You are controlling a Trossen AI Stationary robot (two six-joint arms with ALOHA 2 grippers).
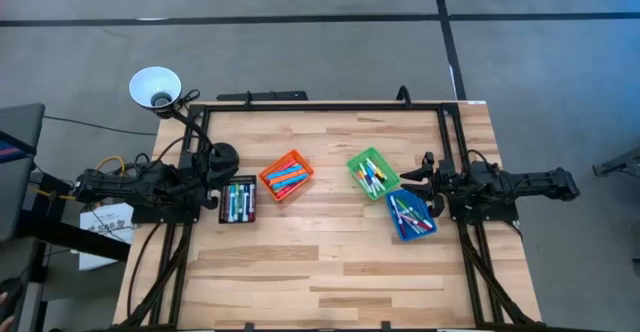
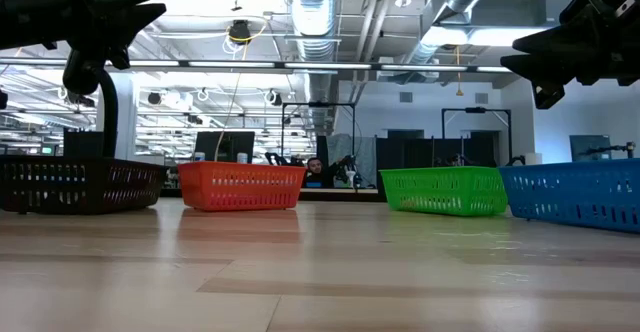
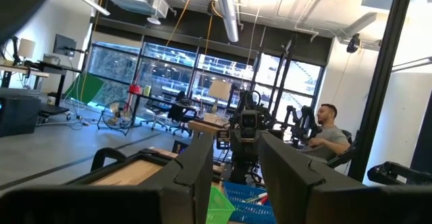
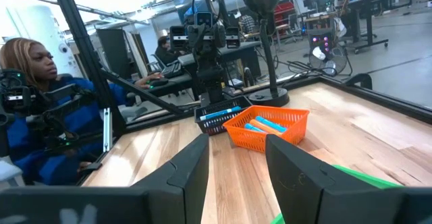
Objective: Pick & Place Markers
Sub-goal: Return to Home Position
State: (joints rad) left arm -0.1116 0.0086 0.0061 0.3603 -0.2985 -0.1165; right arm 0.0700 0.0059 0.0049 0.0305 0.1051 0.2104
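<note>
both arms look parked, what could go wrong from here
1. The blue bin sits right beside the right end effector; a low move out could shove it.
2. The black bin lies just as close to the left end effector, and the lamp stands by that arm.
Both end effectors are open and empty.

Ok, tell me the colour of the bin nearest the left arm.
The bin is black, clearest in the high view.
</note>
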